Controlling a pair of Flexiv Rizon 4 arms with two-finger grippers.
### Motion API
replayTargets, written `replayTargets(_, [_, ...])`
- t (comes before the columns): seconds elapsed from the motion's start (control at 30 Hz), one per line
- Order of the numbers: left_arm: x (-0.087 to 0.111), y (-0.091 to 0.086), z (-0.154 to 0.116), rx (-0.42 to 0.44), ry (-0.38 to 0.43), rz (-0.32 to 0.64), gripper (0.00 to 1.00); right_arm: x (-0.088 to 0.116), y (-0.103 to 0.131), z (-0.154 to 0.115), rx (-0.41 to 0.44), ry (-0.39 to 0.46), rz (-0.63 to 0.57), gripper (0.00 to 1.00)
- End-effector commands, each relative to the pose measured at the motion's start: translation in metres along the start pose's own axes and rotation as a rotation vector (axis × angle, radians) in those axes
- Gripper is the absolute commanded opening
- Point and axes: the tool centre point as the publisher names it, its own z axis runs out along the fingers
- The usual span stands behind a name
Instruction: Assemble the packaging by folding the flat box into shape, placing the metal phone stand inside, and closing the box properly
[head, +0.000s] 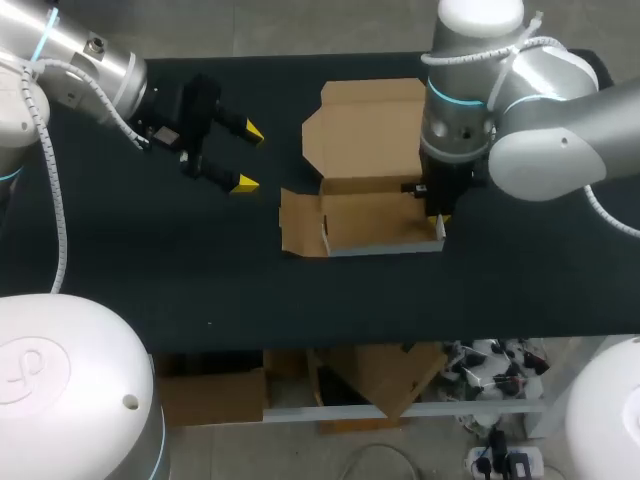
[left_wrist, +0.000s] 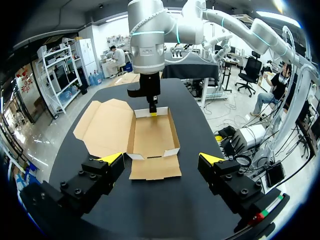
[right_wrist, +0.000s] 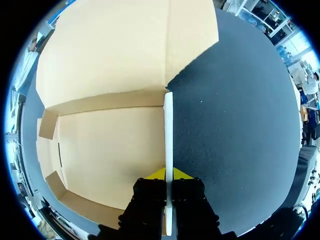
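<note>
The half-folded box (head: 365, 222) is found on the table (head: 150, 270) with its long axis running left to right, its raised right end wall (right_wrist: 168, 130) pinched from above by the right gripper (head: 437, 215), while the left gripper (head: 250, 157), fingers spread, is placed well apart beyond its left end.
</note>
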Motion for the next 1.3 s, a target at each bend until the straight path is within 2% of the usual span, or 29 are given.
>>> replayTargets(0.03, [0.0003, -0.0005, -0.0008, -0.003, 0.002, -0.001, 1.00, -0.0027, -0.0017, -0.0005, 0.000, 0.024, -0.007, 0.00])
replayTargets(0.47, [0.0003, -0.0005, -0.0008, -0.003, 0.002, -0.001, 1.00, 0.0020, -0.0031, 0.0022, 0.009, 0.046, -0.013, 0.00])
replayTargets(1.3, [0.0003, -0.0005, -0.0008, -0.003, 0.002, -0.001, 1.00, 0.0032, -0.0059, 0.0024, 0.017, 0.028, 0.016, 0.00])
